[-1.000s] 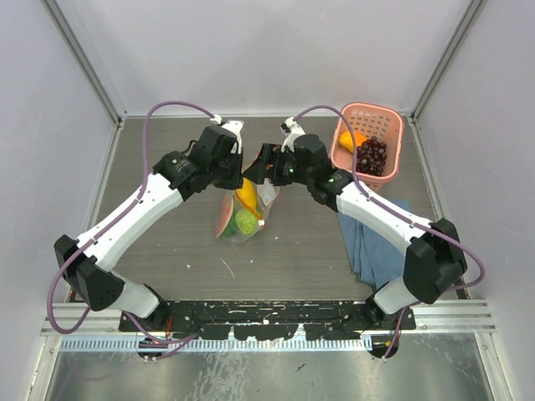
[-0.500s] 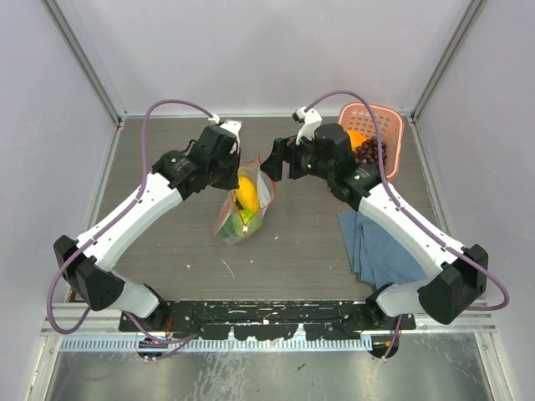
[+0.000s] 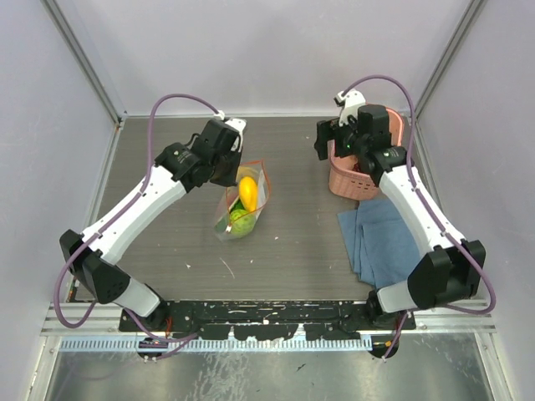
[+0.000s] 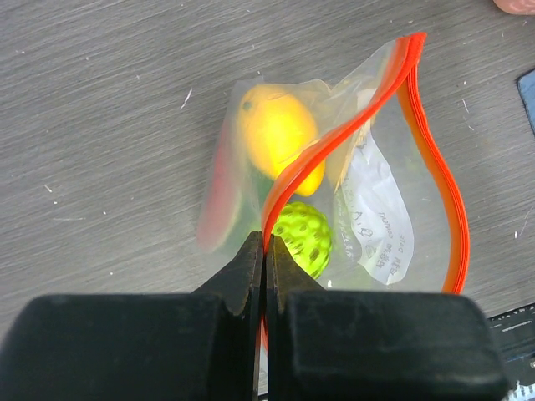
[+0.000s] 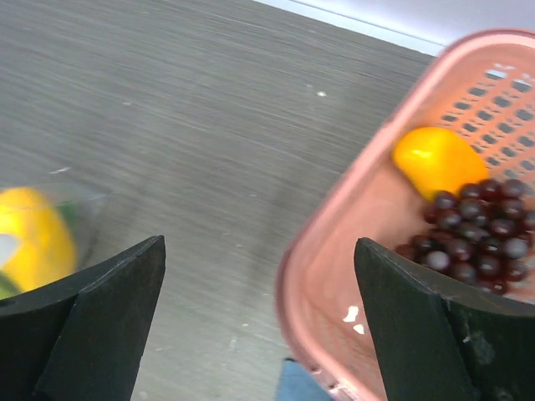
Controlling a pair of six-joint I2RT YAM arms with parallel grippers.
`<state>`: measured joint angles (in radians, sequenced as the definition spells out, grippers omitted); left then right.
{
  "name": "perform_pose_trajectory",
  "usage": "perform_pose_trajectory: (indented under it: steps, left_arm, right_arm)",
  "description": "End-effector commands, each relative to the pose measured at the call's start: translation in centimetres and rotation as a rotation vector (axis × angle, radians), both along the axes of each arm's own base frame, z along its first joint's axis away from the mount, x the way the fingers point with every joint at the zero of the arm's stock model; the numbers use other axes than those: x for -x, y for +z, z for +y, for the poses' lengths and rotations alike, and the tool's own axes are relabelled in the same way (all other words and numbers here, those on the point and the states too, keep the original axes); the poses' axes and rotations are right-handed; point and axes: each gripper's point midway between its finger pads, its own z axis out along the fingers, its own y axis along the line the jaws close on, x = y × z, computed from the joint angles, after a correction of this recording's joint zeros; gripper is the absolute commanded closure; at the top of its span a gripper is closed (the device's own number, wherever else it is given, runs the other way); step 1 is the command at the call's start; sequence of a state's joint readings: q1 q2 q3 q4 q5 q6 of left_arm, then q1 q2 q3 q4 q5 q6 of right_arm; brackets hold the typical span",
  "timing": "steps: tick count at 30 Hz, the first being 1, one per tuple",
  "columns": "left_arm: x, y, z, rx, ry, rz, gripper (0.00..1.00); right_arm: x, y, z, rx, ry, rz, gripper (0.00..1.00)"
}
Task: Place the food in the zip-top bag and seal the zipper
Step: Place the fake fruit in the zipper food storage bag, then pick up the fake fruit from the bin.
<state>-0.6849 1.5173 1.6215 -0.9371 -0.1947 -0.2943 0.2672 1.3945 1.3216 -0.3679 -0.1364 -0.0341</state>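
Left fingers (image 4: 265, 251) pinch the bag (image 4: 380, 221); right fingers (image 3: 328, 142) are spread wide by the basket (image 5: 334, 251).
The bag lies mid-bench (image 3: 292, 242), mouth open, with a yellow fruit (image 4: 280, 134) and green fruit (image 4: 303, 238) inside. The left fingers grip the zipper (image 4: 334, 138). Grapes (image 5: 472, 234) and an orange fruit (image 5: 439, 159) sit in the far-right basket.

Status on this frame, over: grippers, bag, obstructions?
Left gripper shut on zipper, zip-top bag open, yellow fruit inside. Right gripper open at pink basket rim. Grape bunch, orange fruit in basket. Nothing blocking.
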Motion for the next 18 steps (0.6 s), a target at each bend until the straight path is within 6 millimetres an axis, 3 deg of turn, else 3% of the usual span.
perform_pose_trajectory:
  steps: [1,10,18]
  left_arm:
    - [-0.7,1.2,0.2,0.012,-0.011,-0.052,1.0]
    - [-0.5,0.9,1.5,0.019,-0.005,-0.057,1.0]
    - [-0.3,0.3,1.8,0.032,-0.01,-0.037,1.0]
  right_arm:
    - [-3.2,1.3,-4.1,0.141,-0.038,-0.097,0.01]
    - [-8.4,-0.8,-11.3,0.252,-0.1,-0.132,0.03]
    - [-11.4,-4.3,-13.9,0.326,0.035,-0.147,0.05]
